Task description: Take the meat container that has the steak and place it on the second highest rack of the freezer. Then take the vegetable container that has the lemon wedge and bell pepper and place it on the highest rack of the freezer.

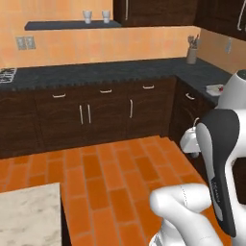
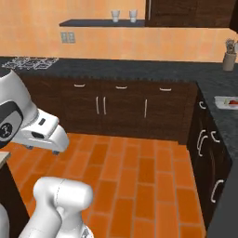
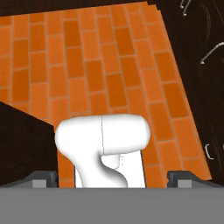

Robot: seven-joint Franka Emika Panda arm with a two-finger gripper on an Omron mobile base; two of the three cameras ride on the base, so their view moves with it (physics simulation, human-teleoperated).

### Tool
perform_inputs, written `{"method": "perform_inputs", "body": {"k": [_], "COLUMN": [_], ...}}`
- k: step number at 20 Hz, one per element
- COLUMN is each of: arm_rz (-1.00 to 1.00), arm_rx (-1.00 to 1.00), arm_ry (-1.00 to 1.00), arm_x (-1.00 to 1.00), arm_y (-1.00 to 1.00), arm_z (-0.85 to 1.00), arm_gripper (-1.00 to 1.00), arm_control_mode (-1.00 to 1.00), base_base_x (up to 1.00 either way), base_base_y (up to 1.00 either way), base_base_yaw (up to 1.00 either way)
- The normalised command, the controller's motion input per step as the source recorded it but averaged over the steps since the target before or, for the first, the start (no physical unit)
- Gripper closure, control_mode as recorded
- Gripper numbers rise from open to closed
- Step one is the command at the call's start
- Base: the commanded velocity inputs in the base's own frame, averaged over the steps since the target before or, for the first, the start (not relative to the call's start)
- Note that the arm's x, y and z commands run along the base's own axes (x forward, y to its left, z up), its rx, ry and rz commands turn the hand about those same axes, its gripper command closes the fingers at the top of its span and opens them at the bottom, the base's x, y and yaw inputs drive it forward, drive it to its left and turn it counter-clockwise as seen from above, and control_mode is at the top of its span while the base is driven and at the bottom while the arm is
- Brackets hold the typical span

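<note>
Gripper [image 3: 112, 177] jaws wide apart, nothing between, pointing down over orange tile floor [image 3: 109, 65]. White tray [image 2: 228, 102] with red pieces sits on dark counter [image 2: 218, 83] at right corner, well apart from gripper. Utensil holder [image 2: 228, 60] farther back on counter.

Two cups [image 1: 87, 16] stand on one shelf [image 1: 67, 25], with one utensil holder [image 1: 191, 54] and one tray [image 2: 228, 102] on the counter [image 1: 120, 72].
</note>
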Motion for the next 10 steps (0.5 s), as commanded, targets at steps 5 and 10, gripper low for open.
{"method": "perform_inputs", "body": {"k": [5,10], "arm_rz": [0.00,0.00], "arm_rx": [0.00,0.00], "arm_ry": [0.00,0.00], "arm_x": [0.00,0.00], "arm_y": [0.00,0.00], "arm_z": [0.00,0.00], "arm_gripper": [-1.00,-1.00], "arm_control_mode": [1.00,1.00], "base_base_x": [1.00,1.00], "base_base_y": [0.00,0.00], "base_base_yaw": [-0.10,-0.09]}}
